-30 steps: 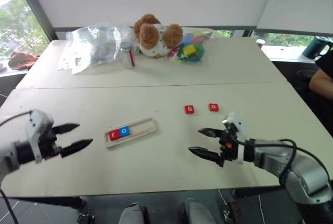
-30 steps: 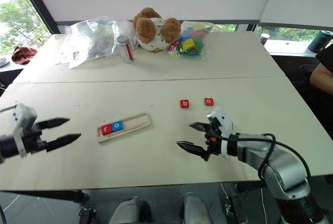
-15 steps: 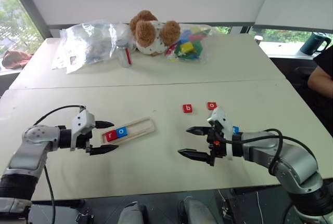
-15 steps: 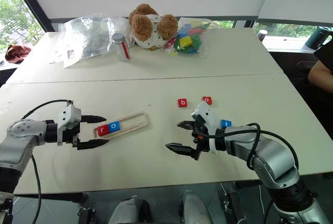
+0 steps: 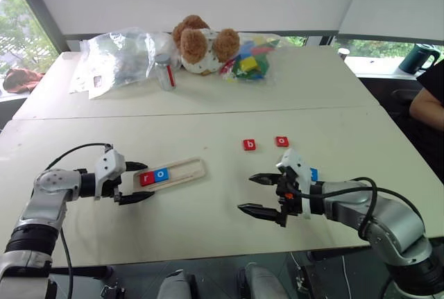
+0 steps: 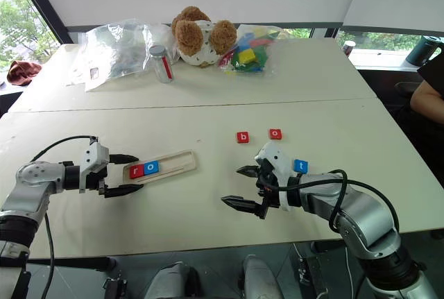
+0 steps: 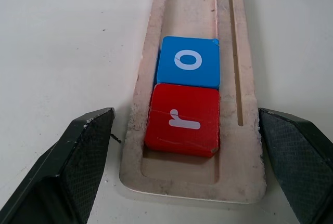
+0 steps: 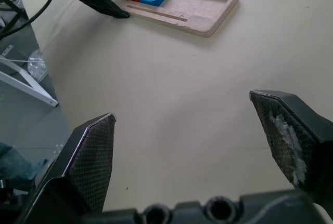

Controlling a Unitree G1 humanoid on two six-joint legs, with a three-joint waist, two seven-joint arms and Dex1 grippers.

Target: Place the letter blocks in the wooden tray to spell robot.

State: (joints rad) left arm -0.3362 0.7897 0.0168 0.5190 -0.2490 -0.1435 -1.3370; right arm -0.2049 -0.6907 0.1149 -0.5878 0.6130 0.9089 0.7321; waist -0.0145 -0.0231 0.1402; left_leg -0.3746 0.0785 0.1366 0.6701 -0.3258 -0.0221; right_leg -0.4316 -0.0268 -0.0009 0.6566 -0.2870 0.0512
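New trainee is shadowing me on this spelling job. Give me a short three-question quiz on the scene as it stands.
1. Which letter blocks sit in the wooden tray?
2. True or false: the left gripper is open, its fingers either side of the tray's end.
3. Which loose block lies closest to the right gripper: A) red b B) red o C) blue t?

Key: 1. red r, blue o. 2. True. 3. C.

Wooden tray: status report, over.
Left gripper open, straddling the wooden tray end. Right gripper open, empty. Red r and blue o seated; b, o, t loose. Nothing in the way.
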